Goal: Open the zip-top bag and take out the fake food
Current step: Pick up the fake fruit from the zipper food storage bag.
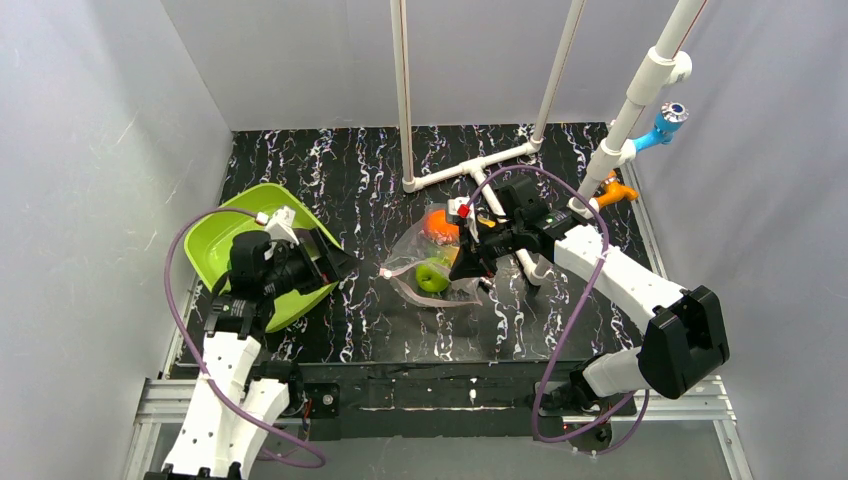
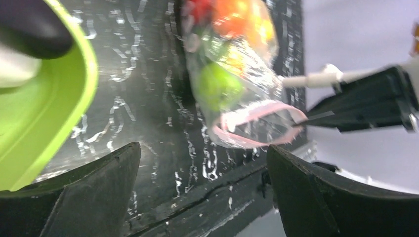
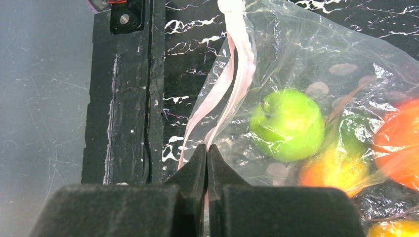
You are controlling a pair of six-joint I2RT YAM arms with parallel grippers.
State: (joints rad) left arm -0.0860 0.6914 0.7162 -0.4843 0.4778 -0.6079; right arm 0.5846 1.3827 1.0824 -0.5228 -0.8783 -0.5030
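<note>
The right gripper [image 3: 207, 148] has its two fingers pressed together on the pinkish zip strip [image 3: 238, 64] of the zip-top bag [image 3: 306, 59], pinching it at one end of the mouth. In the left wrist view the strip curves into an open loop, so the mouth gapes. The bag lies on the black marbled table [image 1: 350, 180] near its middle, with the fake food inside: a green round fruit [image 3: 287, 124] nearest the mouth, and an orange [image 3: 401, 138] and a yellowish piece [image 3: 336, 173] deeper in.

The left gripper [image 1: 335, 265] stands spread wide and holds nothing. It hovers at the right edge of the lime-green tray [image 1: 215, 240], apart from the bag and facing its open mouth.
</note>
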